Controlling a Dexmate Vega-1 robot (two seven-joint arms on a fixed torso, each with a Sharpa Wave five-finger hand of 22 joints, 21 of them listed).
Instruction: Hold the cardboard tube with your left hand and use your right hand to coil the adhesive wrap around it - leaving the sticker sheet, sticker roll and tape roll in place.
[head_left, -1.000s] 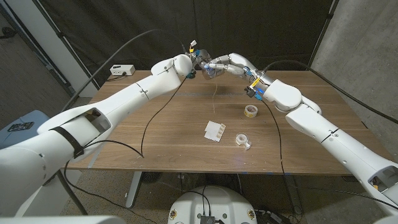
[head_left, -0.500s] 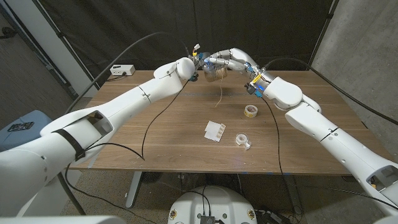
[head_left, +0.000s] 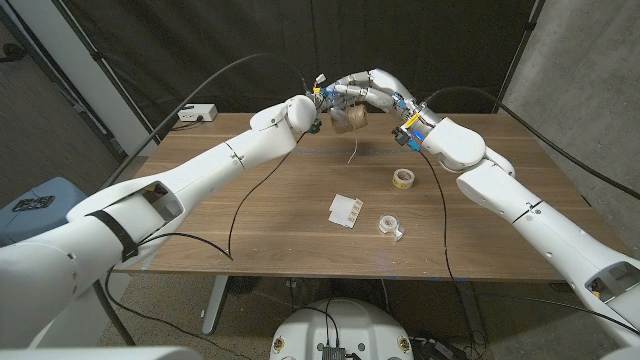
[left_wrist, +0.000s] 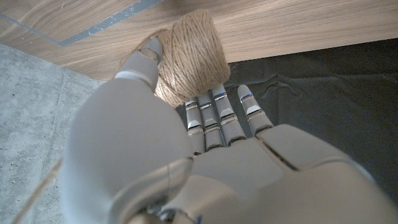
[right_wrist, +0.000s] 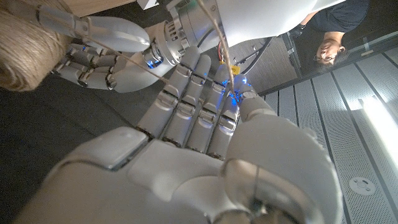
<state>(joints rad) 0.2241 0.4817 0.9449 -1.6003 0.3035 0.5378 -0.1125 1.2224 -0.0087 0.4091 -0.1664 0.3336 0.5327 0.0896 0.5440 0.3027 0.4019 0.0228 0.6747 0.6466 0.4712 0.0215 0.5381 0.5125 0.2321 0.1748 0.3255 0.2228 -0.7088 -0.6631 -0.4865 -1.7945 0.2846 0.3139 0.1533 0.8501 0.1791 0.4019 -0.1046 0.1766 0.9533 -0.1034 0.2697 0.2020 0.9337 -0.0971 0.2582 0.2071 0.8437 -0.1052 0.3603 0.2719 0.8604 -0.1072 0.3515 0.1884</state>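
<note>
From the head view, my left hand (head_left: 322, 103) holds the twine-wound tube (head_left: 348, 119) above the table's far edge (head_left: 250, 116); my right hand (head_left: 372, 90) arches over it, a loose strand (head_left: 353, 150) dangling. Left wrist view: many coils are on. Right wrist view: twine crosses my fingers (right_wrist: 186, 118), seemingly pinched; winding looks unfinished.

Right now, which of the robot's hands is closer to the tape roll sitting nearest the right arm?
Left. The right hand is raised over the table's far edge, above and beyond the tape roll. The left hand, holding the twine-wrapped tube, is closer to the tape roll.
</note>
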